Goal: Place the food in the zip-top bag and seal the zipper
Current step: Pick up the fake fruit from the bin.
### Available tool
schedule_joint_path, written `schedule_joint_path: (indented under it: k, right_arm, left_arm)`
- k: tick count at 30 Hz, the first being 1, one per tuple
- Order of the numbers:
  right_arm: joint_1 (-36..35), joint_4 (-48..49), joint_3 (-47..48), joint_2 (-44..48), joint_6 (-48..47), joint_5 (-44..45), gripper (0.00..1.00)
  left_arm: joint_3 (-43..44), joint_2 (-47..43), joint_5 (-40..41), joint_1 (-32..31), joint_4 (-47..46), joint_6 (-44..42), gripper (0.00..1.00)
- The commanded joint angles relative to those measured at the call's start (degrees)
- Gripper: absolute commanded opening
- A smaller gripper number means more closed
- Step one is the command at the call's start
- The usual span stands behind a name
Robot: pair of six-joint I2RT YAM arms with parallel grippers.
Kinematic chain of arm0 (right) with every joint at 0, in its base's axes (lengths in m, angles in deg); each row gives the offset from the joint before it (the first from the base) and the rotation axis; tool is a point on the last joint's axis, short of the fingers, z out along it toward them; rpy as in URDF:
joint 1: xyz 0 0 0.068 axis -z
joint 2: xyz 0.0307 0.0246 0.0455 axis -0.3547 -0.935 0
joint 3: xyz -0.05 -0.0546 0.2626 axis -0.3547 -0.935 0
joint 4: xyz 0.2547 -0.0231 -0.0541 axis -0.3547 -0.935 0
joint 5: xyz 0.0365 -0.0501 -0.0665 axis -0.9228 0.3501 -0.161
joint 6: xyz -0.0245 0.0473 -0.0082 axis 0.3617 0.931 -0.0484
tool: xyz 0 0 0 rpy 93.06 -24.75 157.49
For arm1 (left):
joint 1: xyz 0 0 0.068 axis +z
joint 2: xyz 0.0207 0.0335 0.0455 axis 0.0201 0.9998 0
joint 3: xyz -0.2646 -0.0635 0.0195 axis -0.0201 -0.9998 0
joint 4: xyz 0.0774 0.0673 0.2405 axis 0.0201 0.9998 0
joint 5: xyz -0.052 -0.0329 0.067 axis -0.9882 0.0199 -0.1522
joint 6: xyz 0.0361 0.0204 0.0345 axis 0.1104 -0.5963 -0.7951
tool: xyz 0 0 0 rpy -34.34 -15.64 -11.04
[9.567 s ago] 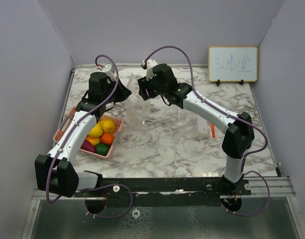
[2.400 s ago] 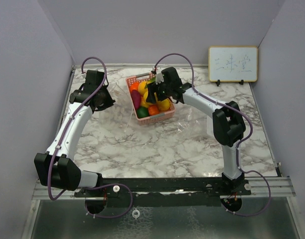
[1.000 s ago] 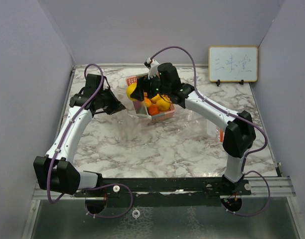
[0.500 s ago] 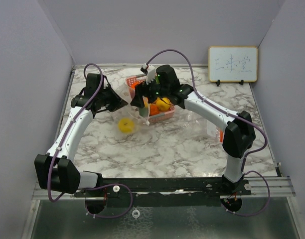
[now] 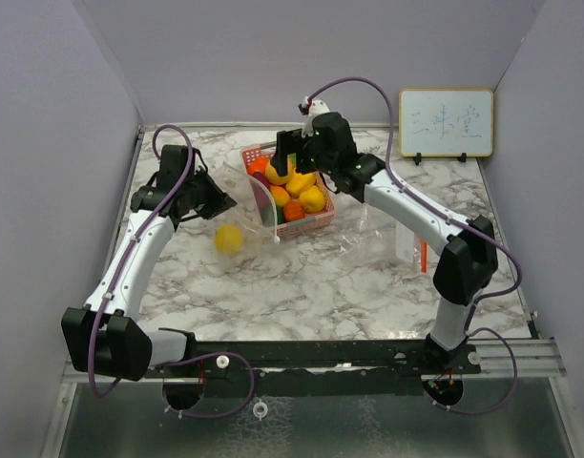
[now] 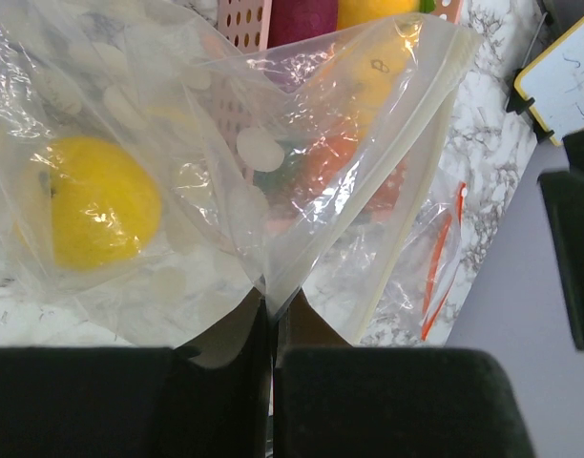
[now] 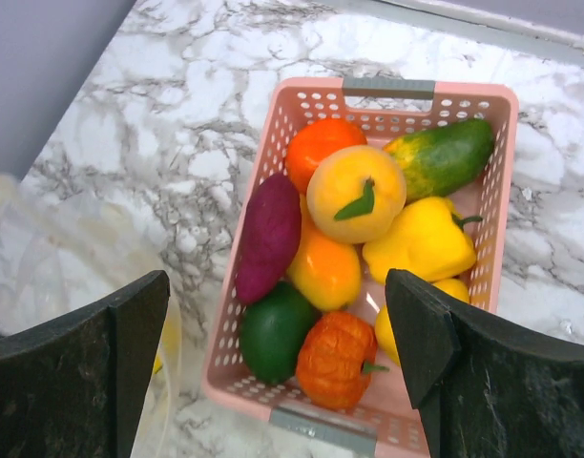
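My left gripper (image 5: 219,202) (image 6: 271,303) is shut on an edge of the clear zip-top bag (image 6: 273,191) (image 5: 249,215), which holds one yellow toy fruit (image 6: 93,202) (image 5: 229,239). The bag's open mouth (image 6: 435,153) faces the pink basket (image 5: 316,222). My right gripper (image 5: 290,157) (image 7: 278,382) is open and empty above the basket (image 7: 302,425). The basket holds several toy foods: a purple one (image 7: 269,236), a green round one (image 7: 275,329), an orange pumpkin (image 7: 335,360), a yellow pepper (image 7: 421,239), a green cucumber (image 7: 443,157) and orange and yellow fruits (image 7: 356,193).
A second clear bag with an orange strip (image 5: 406,243) (image 6: 445,258) lies on the marble table to the right. A small whiteboard (image 5: 446,123) stands at the back right. Grey walls enclose the table on three sides.
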Motion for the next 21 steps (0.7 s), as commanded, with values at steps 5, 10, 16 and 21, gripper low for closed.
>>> schedule_joint_path:
  k: [5,10,16,21]
  right_arm:
    - [0.4,2.6,12.7,-18.2,-0.6,7.1,0.98]
    - [1.3,6.4,14.3,-23.5,0.1,8.9,0.98]
    - [1.5,8.3,16.6,-28.8,-0.3,7.6,0.96]
    - [1.5,9.2,16.7,-30.6,-0.4,7.0,0.83]
  left_arm:
    - [-1.2,-2.7,1.3,0.2,-1.5,-0.7,0.00]
    - [-2.1,-3.9,2.2,0.2,-0.6,-1.5,0.00]
    - [-5.0,-5.3,2.5,0.3,-0.7,-2.0,0.00]
    - [-6.1,-5.6,2.2,0.6,-0.6,-2.6,0.00]
